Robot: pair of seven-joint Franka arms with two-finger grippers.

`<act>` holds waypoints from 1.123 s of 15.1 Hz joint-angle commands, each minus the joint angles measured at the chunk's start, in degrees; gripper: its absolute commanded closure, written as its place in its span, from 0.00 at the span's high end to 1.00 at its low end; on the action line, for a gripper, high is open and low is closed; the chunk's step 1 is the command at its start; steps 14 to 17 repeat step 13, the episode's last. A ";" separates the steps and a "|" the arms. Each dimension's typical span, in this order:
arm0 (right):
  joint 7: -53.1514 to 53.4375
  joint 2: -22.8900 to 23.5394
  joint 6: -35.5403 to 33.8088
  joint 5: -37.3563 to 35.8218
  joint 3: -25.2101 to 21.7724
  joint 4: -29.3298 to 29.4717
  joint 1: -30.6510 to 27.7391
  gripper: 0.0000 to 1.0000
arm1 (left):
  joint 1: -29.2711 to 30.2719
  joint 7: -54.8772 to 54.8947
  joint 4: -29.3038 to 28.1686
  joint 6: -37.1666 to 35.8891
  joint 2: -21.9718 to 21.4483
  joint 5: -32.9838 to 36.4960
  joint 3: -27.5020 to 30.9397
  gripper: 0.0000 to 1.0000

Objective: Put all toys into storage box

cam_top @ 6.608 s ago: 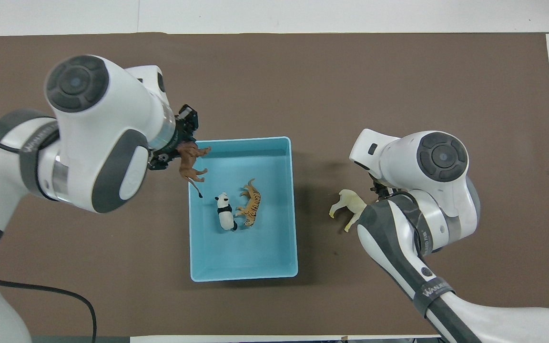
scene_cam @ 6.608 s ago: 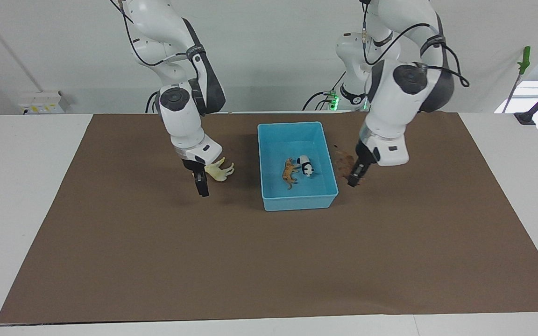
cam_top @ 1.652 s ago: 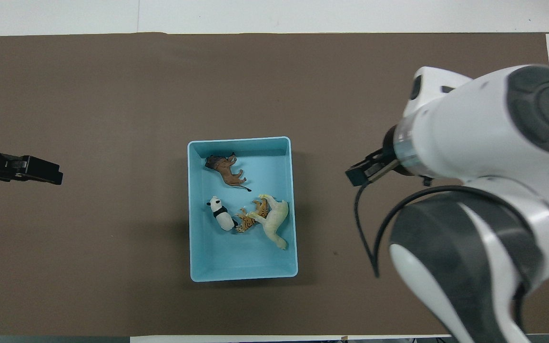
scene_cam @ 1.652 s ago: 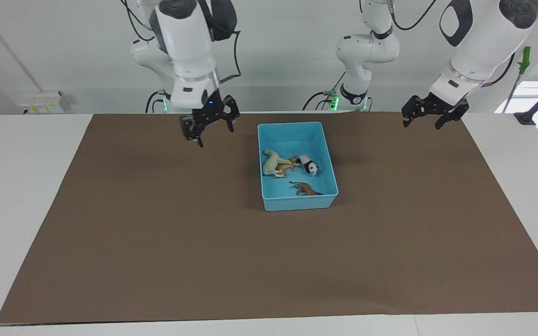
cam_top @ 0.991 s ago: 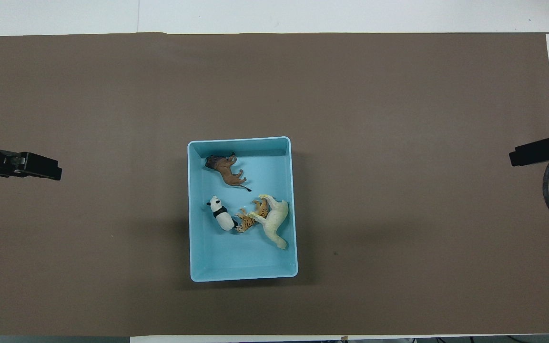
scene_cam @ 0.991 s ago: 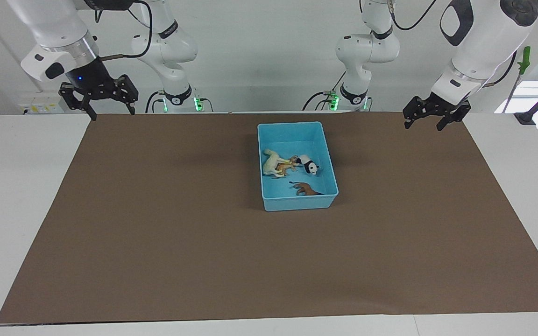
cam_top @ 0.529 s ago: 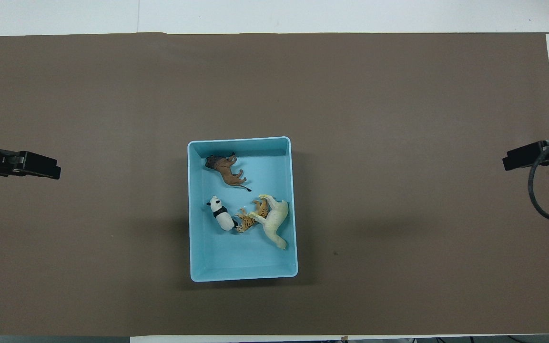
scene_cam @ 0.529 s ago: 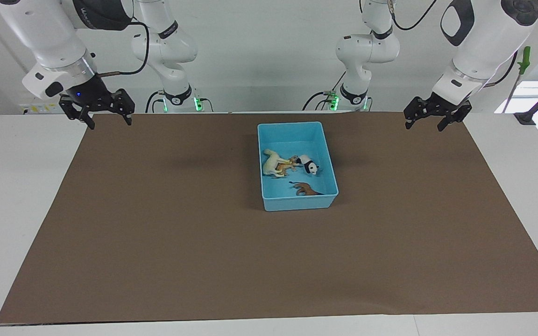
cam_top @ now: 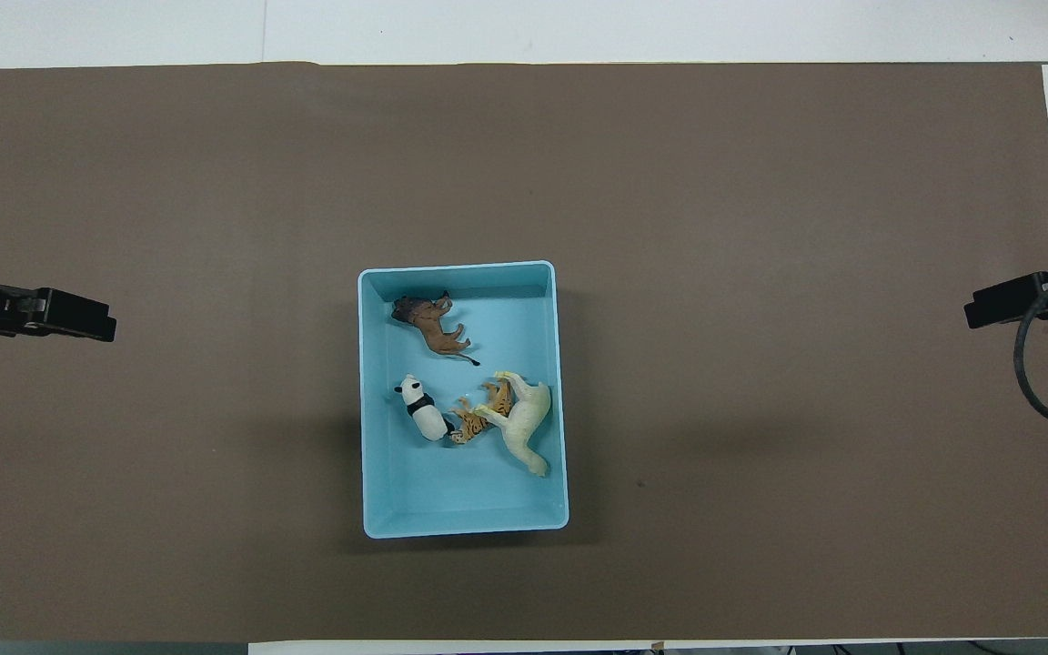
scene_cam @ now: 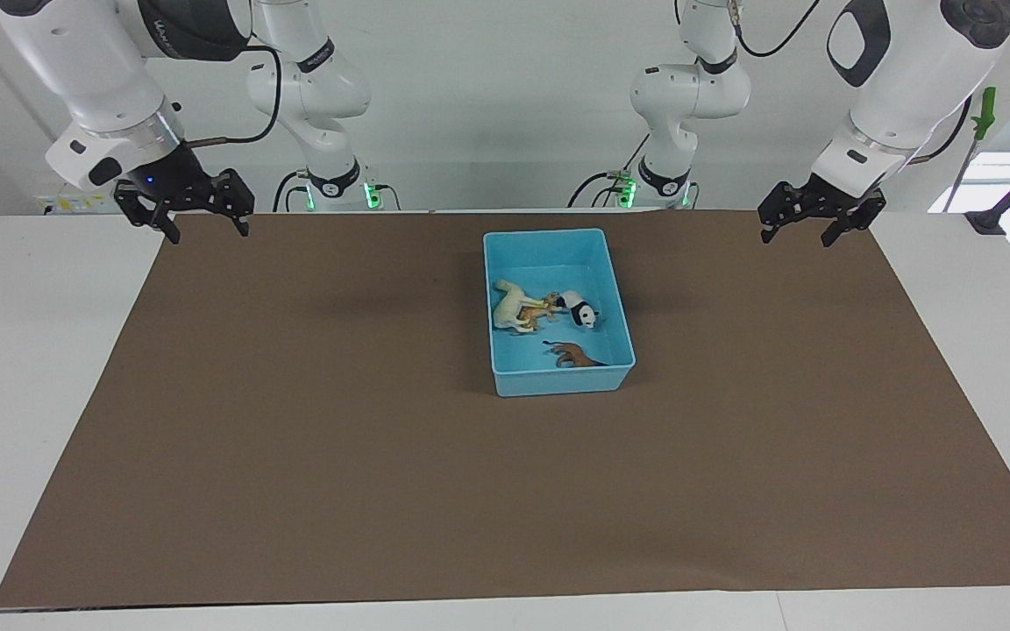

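White walls stand at the robots' end of the table (scene_cam: 952,289), and a brown mat (scene_cam: 295,438) covers most of it. The storage box (cam_top: 373,473) sits mid-mat, nearer the robots' edge, and holds all four toys: pale animal lying partly on the tiger (cam_top: 480,414), panda (cam_top: 424,409) beside them, maned animal (cam_top: 430,326) apart. The left gripper (scene_cam: 807,225) and the right gripper (scene_cam: 204,219) hang empty over the middle of the mat's left and right edges, fingers apart. The task looks finished (nothing lies outside the box); the good step is to wait, clear of the box.
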 commanded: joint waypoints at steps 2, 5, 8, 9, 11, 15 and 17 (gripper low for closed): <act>0.17 -0.80 0.89 -0.64 0.62 -0.74 -1.31 1.00 | -0.19 0.25 -1.85 1.28 -1.39 0.05 0.43 1.00; -0.18 -0.80 0.89 -0.82 0.62 -0.74 -1.83 1.00 | -0.19 0.25 -1.85 1.37 -1.39 -0.04 0.43 1.00; -0.09 -0.89 0.81 -0.82 0.62 -0.91 -2.01 1.00 | -0.19 0.25 -1.85 1.28 -1.39 0.05 0.43 1.00; -0.18 -0.89 0.72 -0.82 0.62 -0.82 -1.92 1.00 | -0.19 0.25 -1.93 1.37 -1.39 0.05 0.43 1.00; -0.09 -0.98 0.72 -0.82 0.62 -0.91 -2.01 1.00 | -0.19 0.25 -1.85 1.37 -1.39 0.05 0.43 1.00; 0.17 -0.98 0.72 -0.82 0.62 -0.91 -2.01 1.00 | -0.19 0.25 -1.93 1.28 -1.47 0.05 0.43 1.00; 0.17 -0.98 0.72 -0.82 0.62 -0.91 -2.01 1.00 | -0.19 0.25 -1.93 1.28 -1.47 0.05 0.43 1.00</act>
